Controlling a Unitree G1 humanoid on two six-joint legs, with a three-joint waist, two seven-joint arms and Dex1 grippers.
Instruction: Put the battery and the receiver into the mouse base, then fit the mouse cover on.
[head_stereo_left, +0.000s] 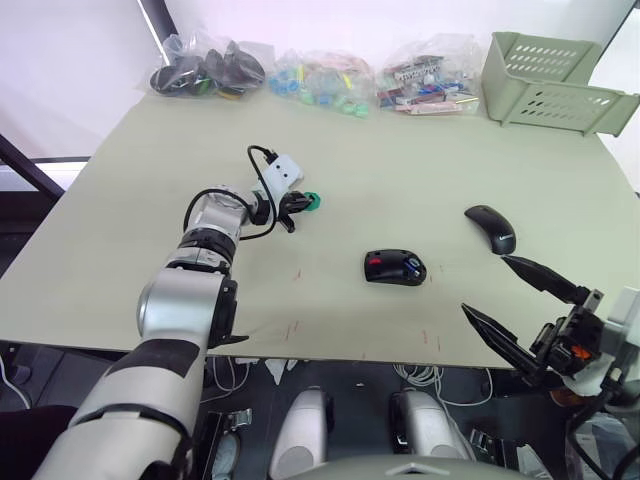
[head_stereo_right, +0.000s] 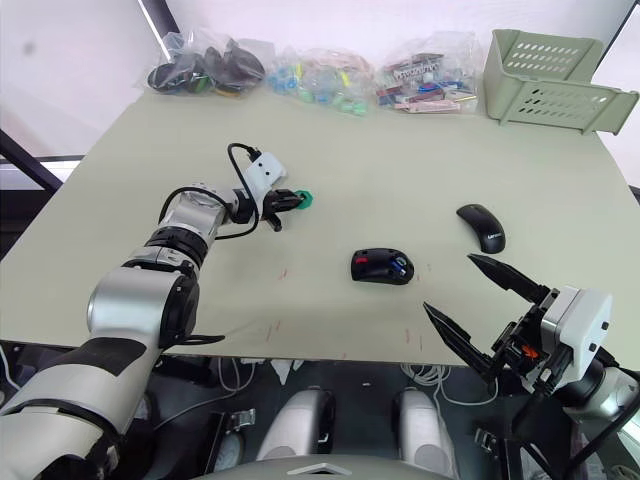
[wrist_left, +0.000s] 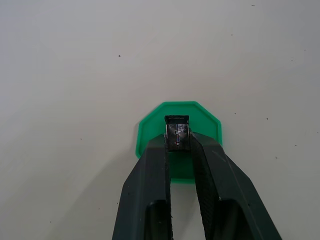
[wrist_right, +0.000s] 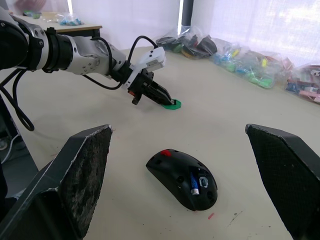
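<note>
the table (head_stereo_left: 420, 190) is a matte, pale green sheet, lightly scuffed, with a slatted green tray (head_stereo_left: 548, 80) at its far right corner and clear bags of small parts (head_stereo_left: 320, 78) along the far edge. the mouse base (head_stereo_left: 394, 268) lies toward the near edge, a little right of the middle — a black oval body, red at one end, with the blue battery (wrist_right: 195, 183) already lying in its recess. the mouse cover (head_stereo_left: 490, 228), a smooth glossy shell, rests apart from it, nearer the right edge. the right gripper (head_stereo_left: 520, 305) hangs off the near right corner, its fingers spread wide and holding nothing. the left gripper (wrist_left: 178, 142), left of the table's middle, is clamped on the receiver (wrist_left: 177, 131) — a tiny dark squarish plug — right over a flat green disc (wrist_left: 178, 142). so the receiver step looks to be in hand; next it likely needs lifting and carrying to the base's narrow slot, which calls for careful alignment.
</note>
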